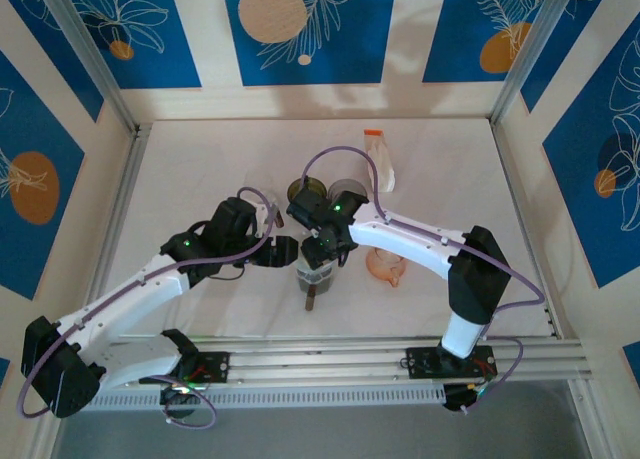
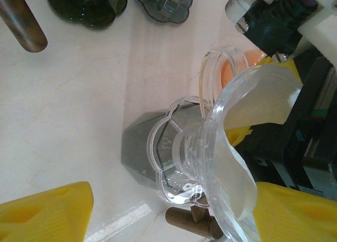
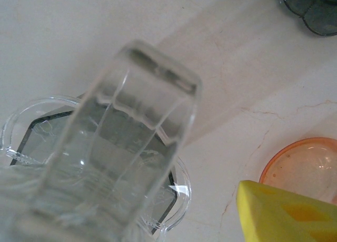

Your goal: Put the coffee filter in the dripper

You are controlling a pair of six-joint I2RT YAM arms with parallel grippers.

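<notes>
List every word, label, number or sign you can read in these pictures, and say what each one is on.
No text can be read here.
Clear dripper: a small raised mark on its base, too small to read.
Wall panels: a leaf and circle pattern, no lettering.

Left arm (image 1: 130,289): we stretch it from the near left corner diagonally inward, its links lying low.
Left gripper (image 1: 287,251): we hold its jaws wide apart, yellow fingers (image 2: 47,213) at both lower corners of its wrist view.
Right arm (image 1: 420,241): we raise it from its base, bend it, and reach leftward.
Right gripper (image 1: 320,249): it points down, just beside the left one; we see one yellow fingertip (image 3: 284,213), and its jaws are part open.
</notes>
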